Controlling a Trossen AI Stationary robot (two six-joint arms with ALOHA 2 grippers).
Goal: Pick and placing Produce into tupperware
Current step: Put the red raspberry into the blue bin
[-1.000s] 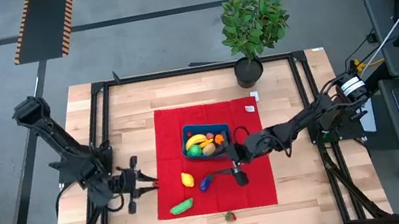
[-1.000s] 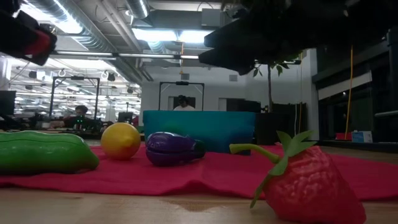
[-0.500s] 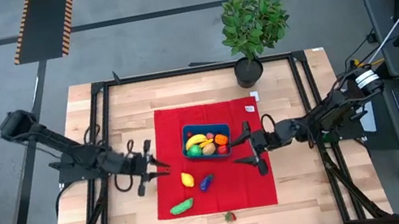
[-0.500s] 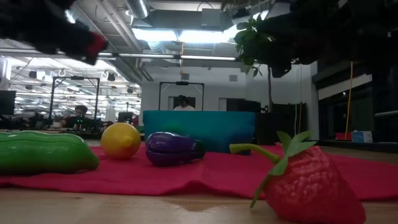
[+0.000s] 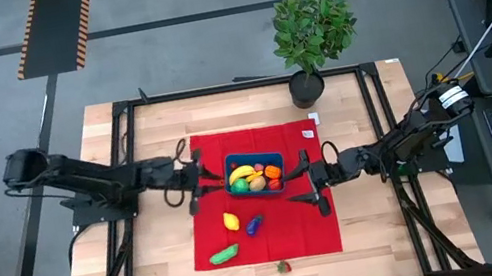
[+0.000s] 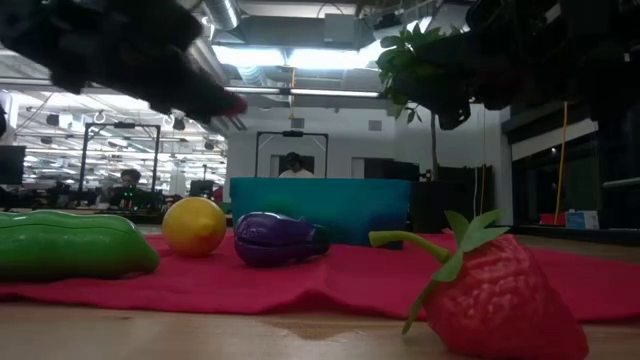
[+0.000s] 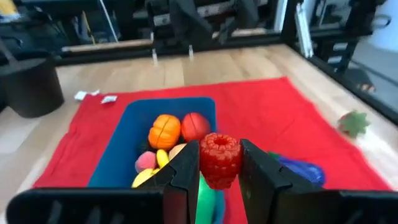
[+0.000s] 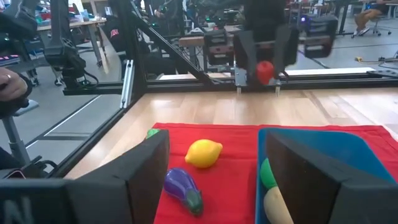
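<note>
Raspberry (image 7: 219,159) sits pinched in the left tool (image 5: 194,176), just beside the blue container (image 5: 234,164) on the red cloth (image 5: 313,228). Best carry it fully over the rim before letting go. Right tool (image 5: 308,185) waits open, empty, at the container's other side.

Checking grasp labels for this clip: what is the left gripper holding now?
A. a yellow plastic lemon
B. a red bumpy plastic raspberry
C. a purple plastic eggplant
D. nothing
B: the left wrist view shows the left gripper clamped on a red bumpy plastic raspberry, above the dark teal-blue rectangular plastic container.
</note>
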